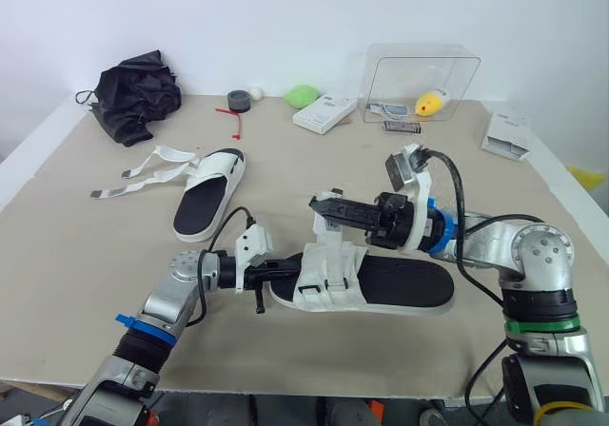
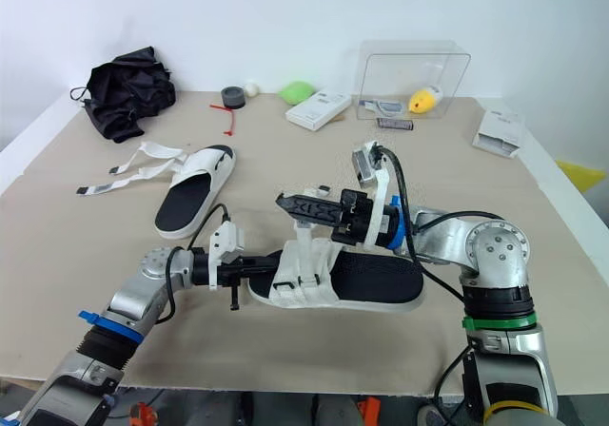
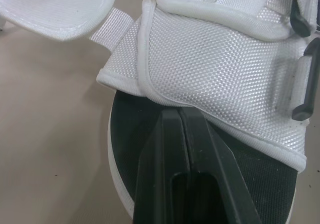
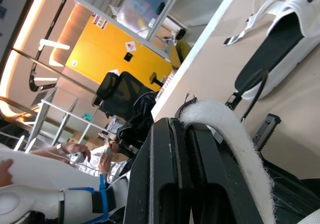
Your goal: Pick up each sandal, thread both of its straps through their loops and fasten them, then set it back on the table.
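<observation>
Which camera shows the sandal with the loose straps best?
The left eye view: the whole sandal lies flat on the table, both straps spread out toward the robot's left. The right eye view shows much the same. The right wrist view catches part of its sole and a strap end, tilted.

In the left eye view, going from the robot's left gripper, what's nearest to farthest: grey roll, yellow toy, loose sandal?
From the left gripper:
1. loose sandal, near left.
2. grey roll, far side.
3. yellow toy, far right, in clear box.
</observation>
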`<state>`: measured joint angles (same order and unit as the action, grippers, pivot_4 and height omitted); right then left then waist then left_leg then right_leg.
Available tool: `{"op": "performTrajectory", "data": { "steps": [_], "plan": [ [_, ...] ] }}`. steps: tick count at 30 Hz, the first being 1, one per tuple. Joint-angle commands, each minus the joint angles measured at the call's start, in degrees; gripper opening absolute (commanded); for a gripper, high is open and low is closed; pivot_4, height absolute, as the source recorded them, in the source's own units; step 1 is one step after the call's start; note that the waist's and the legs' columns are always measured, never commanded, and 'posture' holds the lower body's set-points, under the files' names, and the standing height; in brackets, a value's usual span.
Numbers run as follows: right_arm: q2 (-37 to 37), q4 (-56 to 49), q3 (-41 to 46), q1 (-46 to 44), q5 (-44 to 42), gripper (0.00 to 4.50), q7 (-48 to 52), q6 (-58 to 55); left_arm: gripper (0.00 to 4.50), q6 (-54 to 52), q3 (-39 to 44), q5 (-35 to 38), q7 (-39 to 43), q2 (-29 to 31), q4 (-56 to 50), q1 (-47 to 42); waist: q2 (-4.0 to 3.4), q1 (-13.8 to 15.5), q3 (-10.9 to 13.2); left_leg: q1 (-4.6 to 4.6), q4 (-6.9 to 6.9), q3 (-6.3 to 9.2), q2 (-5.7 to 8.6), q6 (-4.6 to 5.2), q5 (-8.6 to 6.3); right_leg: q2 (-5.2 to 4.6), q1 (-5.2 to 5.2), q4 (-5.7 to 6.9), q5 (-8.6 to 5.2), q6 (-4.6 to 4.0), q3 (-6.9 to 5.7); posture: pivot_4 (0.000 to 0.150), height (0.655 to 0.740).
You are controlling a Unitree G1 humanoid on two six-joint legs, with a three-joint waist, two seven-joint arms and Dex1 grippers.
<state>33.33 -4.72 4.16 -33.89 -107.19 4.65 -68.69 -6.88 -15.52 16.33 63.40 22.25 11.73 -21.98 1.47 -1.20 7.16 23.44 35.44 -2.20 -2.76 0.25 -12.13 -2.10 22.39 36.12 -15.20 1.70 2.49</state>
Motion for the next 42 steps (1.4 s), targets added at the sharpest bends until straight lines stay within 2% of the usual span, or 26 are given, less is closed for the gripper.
{"op": "performTrajectory", "data": {
  "steps": [1, 8, 17, 23, 32, 34, 35, 38, 39, 42],
  "plan": [
    [0.43, 0.32, 2.08, -0.12, 0.67, 0.01, 0.15, 3.08, 0.0, -4.88, -3.74, -5.62, -1.56, 1.81, 7.01, 4.56, 0.0, 0.0, 0.0, 0.0, 0.0, 0.0, 0.0, 0.0, 0.0, 0.0, 0.0, 0.0, 0.0, 0.0, 0.0, 0.15, 0.74],
    [-1.91, 4.72, -1.38, 3.64, 12.77, 0.01, 0.42, 1.97, 0.0, -4.82, -3.98, -5.74, -1.48, 1.6, 7.2, 4.38, -0.05, -0.01, -0.04, -0.02, -0.03, -0.02, 0.0, 0.0, 0.0, -0.04, 0.01, 0.0, 0.15, -0.28, -0.02, 0.15, 0.74],
    [-2.61, 9.3, 0.8, 4.41, 22.0, 0.01, 5.25, 2.02, 0.0, -4.87, -4.0, -5.75, -1.41, 1.79, 7.15, 4.39, -0.04, -0.01, -0.07, -0.04, -0.04, -0.02, 0.0, 0.0, 0.0, -0.02, 0.0, 0.0, 0.0, -0.02, -0.03, 0.15, 0.74],
    [-3.58, 16.39, 3.77, 5.46, 29.79, 0.01, 3.76, 4.04, 0.0, -4.81, -3.9, -5.8, -1.49, 1.95, 7.15, 4.19, 0.0, 0.0, -0.12, -0.06, -0.04, -0.03, 0.01, 0.0, 0.0, 0.0, -0.03, 0.0, -0.01, -0.01, -0.02, 0.15, 0.74],
    [-0.93, 12.67, 3.7, 9.33, 39.02, 0.01, 3.43, 2.41, 0.0, -4.59, -3.92, -5.66, -1.31, 2.44, 7.63, 3.7, 0.11, 0.01, -0.33, -0.2, -0.04, 0.0, 0.01, -0.01, -0.01, -0.03, 0.0, -0.03, -0.04, 0.03, -0.03, 0.15, 0.74],
    [-0.73, 11.02, 3.61, 9.81, 39.18, 0.79, 3.85, 1.27, 0.0, -4.56, -3.96, -5.61, -1.31, 2.39, 7.81, 3.45, 0.12, 0.02, -0.45, -0.19, -0.04, -0.01, 0.02, -0.02, -0.02, -0.07, 0.0, -0.05, -0.07, 0.06, -0.03, 0.15, 0.74],
    [-0.89, 10.38, 3.78, 9.73, 38.96, 1.02, 3.45, 0.43, 0.0, -4.53, -3.99, -5.59, -1.28, 2.36, 7.9, 3.32, 0.18, 0.1, -0.45, -0.18, -0.04, 0.0, 0.02, -0.04, -0.03, -0.07, -0.01, -0.05, -0.09, 0.06, -0.04, 0.15, 0.74],
    [-1.79, 10.07, 6.55, 8.12, 37.33, 2.54, 3.97, -1.09, 0.0, -4.54, -4.03, -5.56, -1.2, 2.2, 8.05, 3.12, 0.02, 0.02, -0.51, -0.07, -0.07, -0.07, 0.02, -0.09, -0.07, -0.13, -0.05, -0.07, -0.1, -0.05, -0.05, 0.15, 0.74],
    [-1.79, 10.6, 7.95, 7.15, 36.75, 2.91, 4.66, -1.28, 0.0, -4.57, -4.04, -5.6, -1.15, 2.13, 8.06, 3.1, -0.02, 0.01, -0.53, -0.03, -0.09, -0.11, 0.03, -0.08, -0.08, -0.13, -0.05, -0.07, -0.05, -0.13, -0.04, 0.15, 0.74],
    [-1.08, 12.47, 12.44, 3.76, 35.55, 2.91, 6.67, -0.84, 0.0, -4.63, -4.08, -5.63, -1.11, 1.99, 8.0, 3.16, -0.21, 0.01, -0.35, -0.04, -0.09, -0.11, 0.02, -0.05, -0.08, -0.06, -0.04, -0.06, 0.02, -0.23, -0.06, 0.15, 0.74]
  ]
}}
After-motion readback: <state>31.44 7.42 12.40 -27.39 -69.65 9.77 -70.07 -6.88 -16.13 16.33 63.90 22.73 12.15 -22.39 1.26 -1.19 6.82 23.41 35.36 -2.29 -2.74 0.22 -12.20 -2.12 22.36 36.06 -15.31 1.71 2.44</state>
